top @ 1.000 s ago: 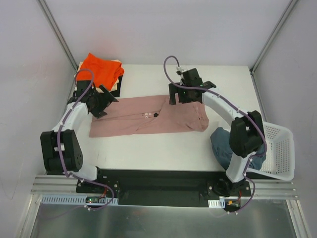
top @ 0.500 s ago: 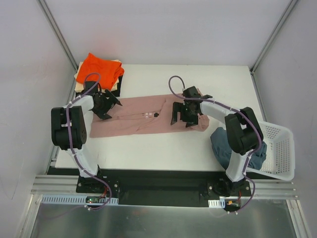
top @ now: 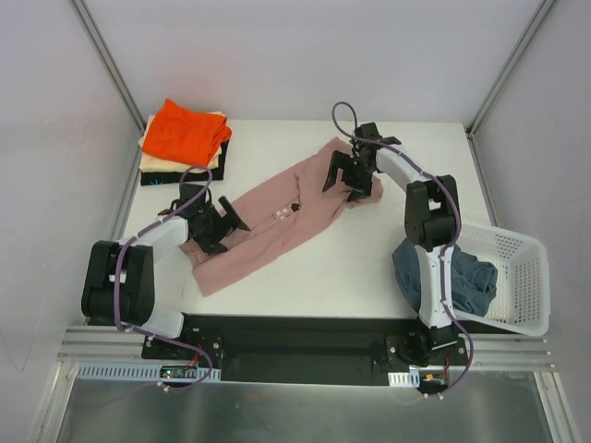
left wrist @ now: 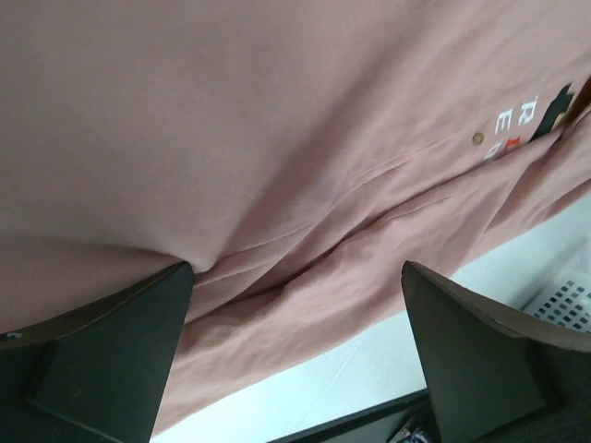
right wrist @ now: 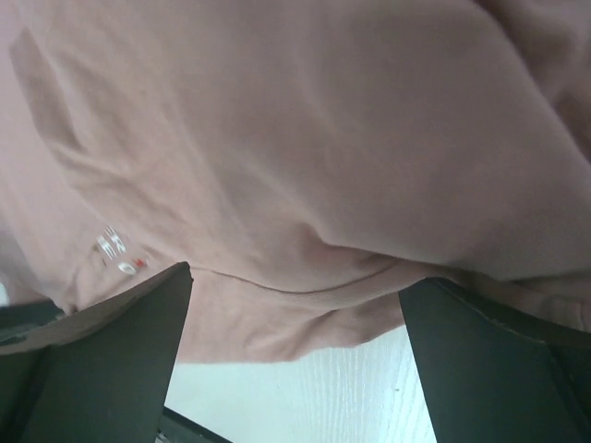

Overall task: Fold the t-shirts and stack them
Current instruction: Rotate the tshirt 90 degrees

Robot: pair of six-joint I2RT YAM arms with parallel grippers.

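Note:
A dusty pink t-shirt (top: 277, 226) lies folded into a long band, running diagonally from the near left to the far right of the table. Its small print (top: 286, 212) faces up. My left gripper (top: 226, 231) is open and rests on the band's near-left part. In the left wrist view pink cloth (left wrist: 277, 120) fills the gap between the wide-apart fingers (left wrist: 111, 351). My right gripper (top: 343, 183) is open on the far-right end, with pink cloth (right wrist: 277, 120) spread under its fingers (right wrist: 499, 360). An orange t-shirt (top: 183, 129) tops a folded stack at the far left.
Under the orange one, the stack shows a cream layer (top: 148, 157) and a black layer (top: 175, 175). A white mesh basket (top: 522, 277) hangs over the table's right edge with a slate blue t-shirt (top: 434, 272) spilling out. Bare white table (top: 369, 249) lies between shirt and basket.
The pink band lay level across the table; now it is slanted. My left gripper slid nearer with its end and my right gripper moved farther away with the other end.

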